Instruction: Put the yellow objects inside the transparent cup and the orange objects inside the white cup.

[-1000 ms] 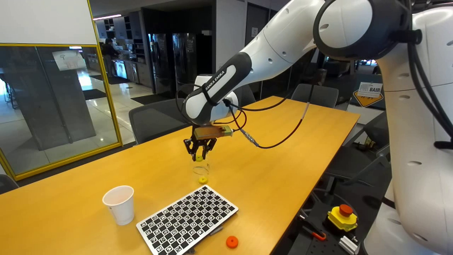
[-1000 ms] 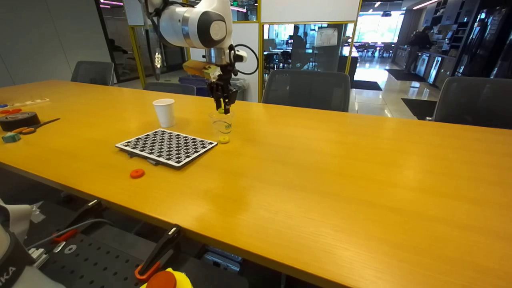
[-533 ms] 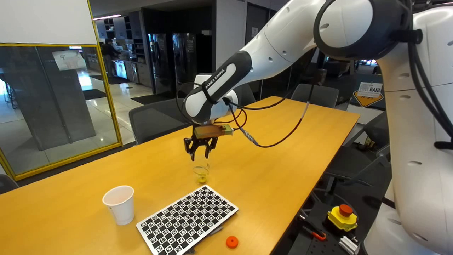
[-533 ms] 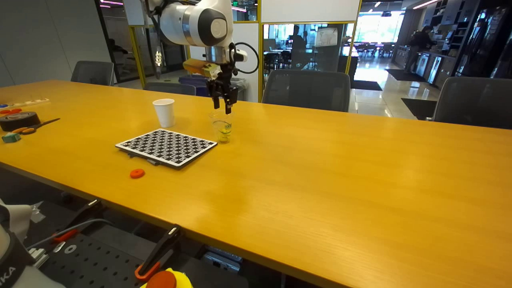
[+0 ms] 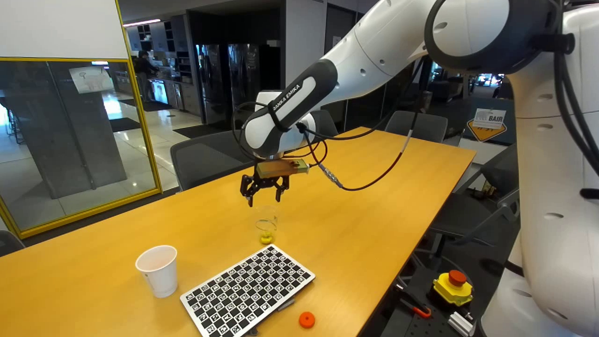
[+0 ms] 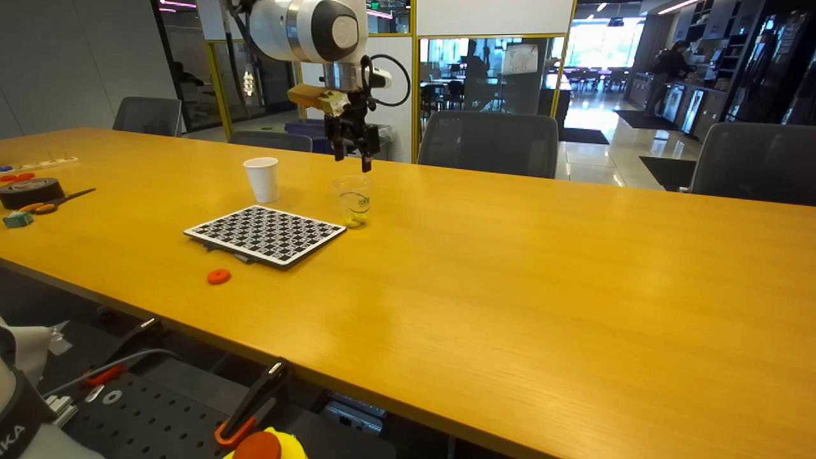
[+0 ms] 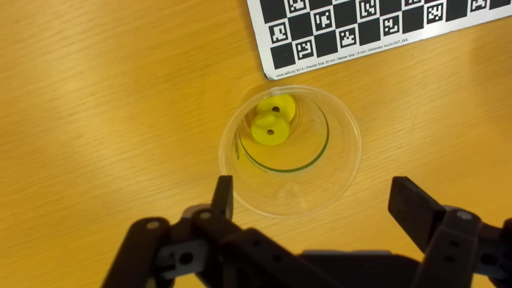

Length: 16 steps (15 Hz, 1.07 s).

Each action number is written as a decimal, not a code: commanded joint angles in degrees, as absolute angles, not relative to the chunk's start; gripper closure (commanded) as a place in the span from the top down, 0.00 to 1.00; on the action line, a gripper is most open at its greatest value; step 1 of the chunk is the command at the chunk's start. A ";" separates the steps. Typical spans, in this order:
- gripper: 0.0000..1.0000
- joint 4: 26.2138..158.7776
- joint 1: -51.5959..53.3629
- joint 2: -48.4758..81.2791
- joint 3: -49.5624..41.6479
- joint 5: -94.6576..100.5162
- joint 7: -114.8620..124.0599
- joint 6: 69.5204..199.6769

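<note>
In the wrist view, two yellow discs with centre holes, a lower disc (image 7: 262,138) overlapping an upper disc (image 7: 283,104), lie at the bottom of the transparent cup (image 7: 296,192). This cup (image 6: 352,191) stands upright on the table. My gripper (image 5: 264,201) hovers just above its rim, jaws wide apart and nothing between them; the wrist view shows the gripper (image 7: 312,188) off to one side of the cup's centre. An orange disc (image 5: 307,320) rests on the bare table near the front edge. The white cup (image 5: 163,276) is upright; its bottom inside is hidden.
A black-and-white checkered board (image 6: 268,233) lies between the orange disc and the two cups. Toward the far left of an exterior view are a roll of dark tape (image 6: 32,192), scissors (image 6: 54,204), a green block (image 6: 18,220) and small red pieces (image 6: 24,177).
The gripper has opened and let go of a yellow disc, which dropped into the transparent cup beside the one at the bottom. The arm has since risen a little above the rim.
</note>
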<state>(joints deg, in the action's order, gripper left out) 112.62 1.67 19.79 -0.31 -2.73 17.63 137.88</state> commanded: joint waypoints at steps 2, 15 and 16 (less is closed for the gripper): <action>1.00 121.16 4.27 11.90 -1.46 0.07 22.08 135.93; 1.00 150.76 9.46 -1.14 6.89 1.28 29.55 148.04; 1.00 152.41 9.72 -1.05 7.45 2.11 30.37 149.91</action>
